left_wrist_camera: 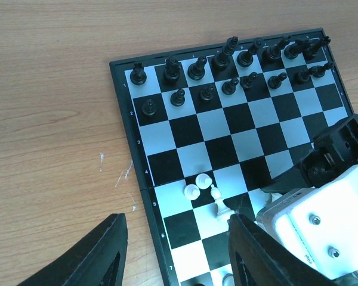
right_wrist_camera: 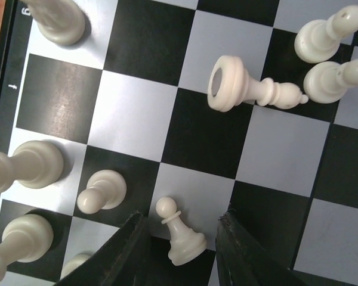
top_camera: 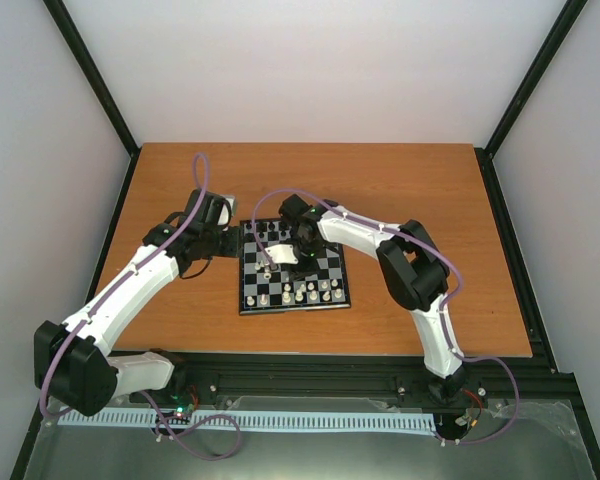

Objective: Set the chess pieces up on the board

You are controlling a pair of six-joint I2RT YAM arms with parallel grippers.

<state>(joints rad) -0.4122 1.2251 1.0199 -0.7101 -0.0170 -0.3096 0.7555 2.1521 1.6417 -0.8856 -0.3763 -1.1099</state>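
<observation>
Found the right claw [right_wrist_camera: 180, 221] part-open and low over the board [left_wrist_camera: 227, 119], astride one toppled cream pawn [right_wrist_camera: 182, 238], with a sliver of gap on either side. Not yet clamped on anything. Judged a slightly off-centre closure enough to roll that pawn or squirt it out sideways.

Noted a second pawn [right_wrist_camera: 101, 190] just beside one finger [right_wrist_camera: 134, 250], on the adjoining square. Liable to be clipped on the lift or by any sideways drift. Noted further cream pieces [right_wrist_camera: 24, 170] close behind it, toward the board's edge. No slack on that flank.

Recorded a cream bishop [right_wrist_camera: 250, 89] lying toppled a little farther out, its tip against or just short of two upright cream men [right_wrist_camera: 325, 42]; cannot tell which. Judged likely to roll under a passing finger and take those two down with it.

Found the left claw [left_wrist_camera: 176, 221] half open and holding nothing, hovering across the board's side rim, partly over bare desk [left_wrist_camera: 48, 119]. Noted the right arm's white housing [left_wrist_camera: 322, 226] close alongside. Risk of arm-to-arm contact judged real with any inward move of the left claw.

Open room: middle ranks largely bare, hence the safest corridor for carrying. Farther off, black pieces [left_wrist_camera: 238, 65] ranged in two rows along the far edge of the left wrist view; no room for descending among them. Beyond the thin black rim, broad desk surface available for retreat.
</observation>
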